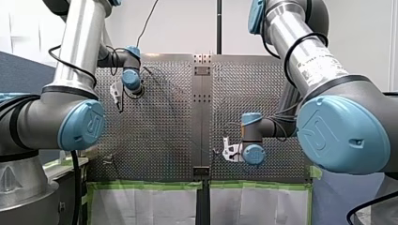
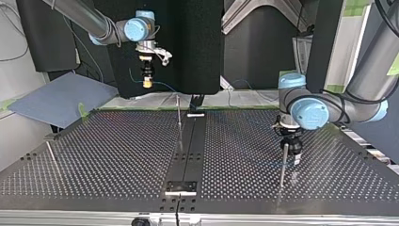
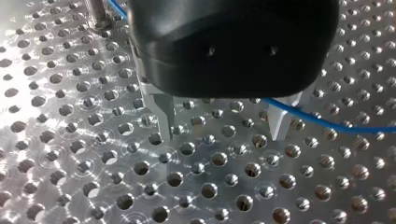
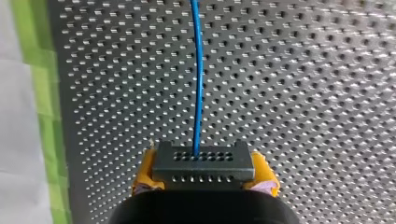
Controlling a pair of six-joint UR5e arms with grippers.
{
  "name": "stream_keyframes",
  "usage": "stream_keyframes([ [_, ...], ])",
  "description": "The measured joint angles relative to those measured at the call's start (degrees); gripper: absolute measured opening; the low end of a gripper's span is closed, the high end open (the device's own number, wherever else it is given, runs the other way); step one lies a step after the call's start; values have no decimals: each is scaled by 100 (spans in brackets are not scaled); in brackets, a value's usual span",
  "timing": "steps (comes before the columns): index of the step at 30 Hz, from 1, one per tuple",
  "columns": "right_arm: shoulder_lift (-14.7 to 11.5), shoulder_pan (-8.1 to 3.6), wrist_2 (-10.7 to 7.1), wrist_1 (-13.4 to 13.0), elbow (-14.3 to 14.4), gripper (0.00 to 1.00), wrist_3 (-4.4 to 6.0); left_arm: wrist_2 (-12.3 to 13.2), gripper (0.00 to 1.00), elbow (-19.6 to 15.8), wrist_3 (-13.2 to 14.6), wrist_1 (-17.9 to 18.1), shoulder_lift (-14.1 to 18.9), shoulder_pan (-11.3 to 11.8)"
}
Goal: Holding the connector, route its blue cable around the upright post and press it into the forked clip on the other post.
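While my right gripper clamps the dark connector between its yellow pads, the blue cable runs straight out ahead of it over the perforated table. My left gripper hangs spread wide, low over the table, cable crossing beside one finger.

We see soft, even light on the perforated table; up close its metal glares white, while the backdrop behind it lies dark.

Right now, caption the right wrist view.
Right gripper clamps the connector in yellow-padded fingers; blue cable runs ahead over the perforated table.
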State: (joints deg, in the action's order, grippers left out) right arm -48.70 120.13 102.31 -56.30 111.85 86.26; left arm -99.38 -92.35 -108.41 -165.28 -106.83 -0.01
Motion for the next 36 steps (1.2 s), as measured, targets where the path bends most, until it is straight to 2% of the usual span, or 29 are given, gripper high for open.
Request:
stream_keyframes([
  [8,295,-10,0,-214,4,0,-19,12,100,-2,-263,-147,2,-21],
  [15,365,-11,-7,-252,6,0,-20,125,100,-40,-671,-153,8,-12],
  [24,369,-12,-8,-262,6,0,-20,542,100,-404,-1155,251,36,134],
  [32,371,-11,-19,-268,7,0,-19,620,100,-569,-1612,620,208,265],
  [36,372,-12,-22,-268,7,0,-19,758,100,-713,-1847,830,304,343],
])
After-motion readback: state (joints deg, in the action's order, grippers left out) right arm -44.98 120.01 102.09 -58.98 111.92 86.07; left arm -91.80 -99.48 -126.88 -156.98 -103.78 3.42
